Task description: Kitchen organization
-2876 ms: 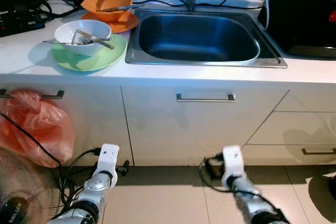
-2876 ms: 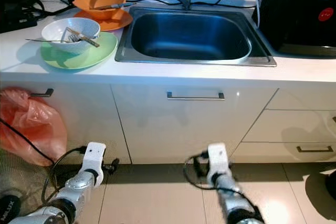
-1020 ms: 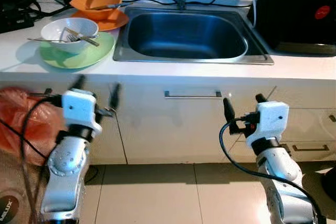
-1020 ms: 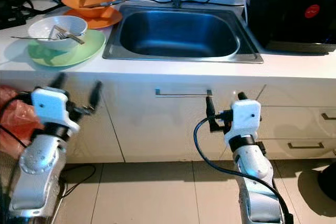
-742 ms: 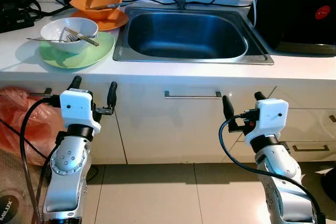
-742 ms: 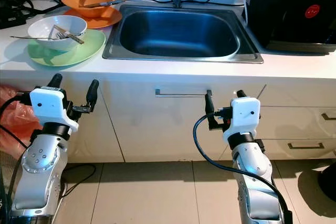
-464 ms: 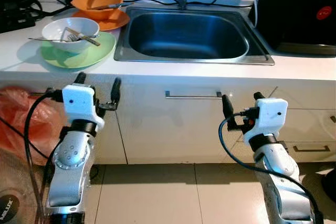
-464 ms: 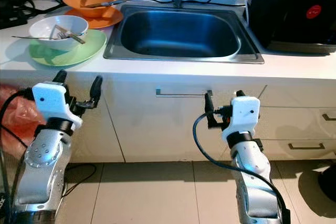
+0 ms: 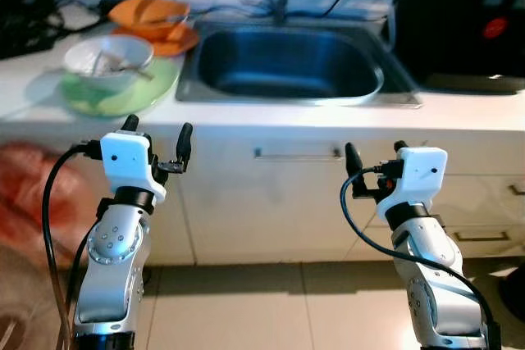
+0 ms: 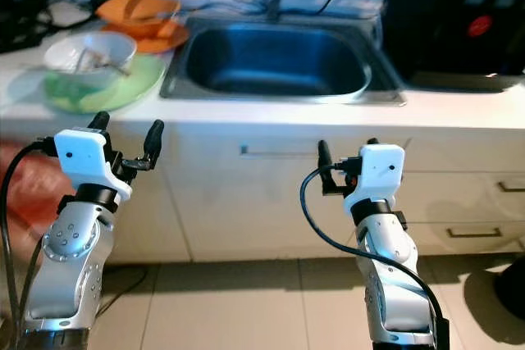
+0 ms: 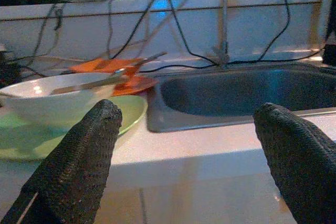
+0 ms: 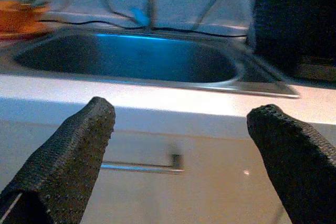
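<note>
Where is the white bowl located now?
The white bowl sits on the green plate on the counter's left side, left of the sink and in front of the orange dishes.

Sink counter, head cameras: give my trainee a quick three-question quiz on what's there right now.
1. True or false: the sink holds dishes.
2. What does the white bowl sit on? A) green plate B) orange plate C) bare counter
3. Fill in: the left gripper and right gripper are both ____ and hold nothing.

Key: 1 false, the basin looks bare. 2 A, the green plate; the orange bowl has the orange plate. 3 open.
</note>
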{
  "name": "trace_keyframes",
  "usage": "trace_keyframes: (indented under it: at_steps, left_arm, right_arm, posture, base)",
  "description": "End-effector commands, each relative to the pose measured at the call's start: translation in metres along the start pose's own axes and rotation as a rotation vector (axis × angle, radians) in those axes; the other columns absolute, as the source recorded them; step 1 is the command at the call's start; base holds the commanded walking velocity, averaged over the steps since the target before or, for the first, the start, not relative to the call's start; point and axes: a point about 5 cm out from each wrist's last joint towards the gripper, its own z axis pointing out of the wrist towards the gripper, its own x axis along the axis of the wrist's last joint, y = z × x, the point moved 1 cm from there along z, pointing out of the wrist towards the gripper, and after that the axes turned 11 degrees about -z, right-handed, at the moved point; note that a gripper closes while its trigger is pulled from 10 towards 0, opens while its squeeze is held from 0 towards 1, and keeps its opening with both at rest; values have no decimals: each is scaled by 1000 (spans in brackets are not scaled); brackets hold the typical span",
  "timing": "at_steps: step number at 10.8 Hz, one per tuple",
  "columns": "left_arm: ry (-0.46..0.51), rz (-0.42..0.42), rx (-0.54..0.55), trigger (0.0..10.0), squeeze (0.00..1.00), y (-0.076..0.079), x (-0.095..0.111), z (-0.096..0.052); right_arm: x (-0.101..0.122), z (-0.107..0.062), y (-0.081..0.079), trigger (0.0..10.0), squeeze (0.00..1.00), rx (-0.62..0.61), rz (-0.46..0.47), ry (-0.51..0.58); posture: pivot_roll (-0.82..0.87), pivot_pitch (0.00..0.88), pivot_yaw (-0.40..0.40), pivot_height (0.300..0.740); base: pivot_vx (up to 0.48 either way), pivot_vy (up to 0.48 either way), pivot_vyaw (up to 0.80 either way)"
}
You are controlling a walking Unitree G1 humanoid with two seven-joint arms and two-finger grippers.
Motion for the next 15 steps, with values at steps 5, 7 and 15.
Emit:
trace_keyframes:
  at_steps: [5,7,15]
  left_arm:
    - [-12,-5,-12,10000,0,3,0,5]
    - [-9,-5,-1,10000,0,2,0,5]
    - [-11,-21,32,10000,0,-6,0,8]
  right_arm:
    - [-4,-1,-3,10000,0,42,37,-33]
    - [-1,-1,-4,10000,0,43,-1,-15]
    - [2,1,-2,10000,0,32,10,-15]
  posture:
    - [16,4,-49,740]
    - [19,0,-52,740]
    - [20,0,-44,740]
  base:
    - [145,-155,0]
    - [304,-369,0]
    - [82,-82,0]
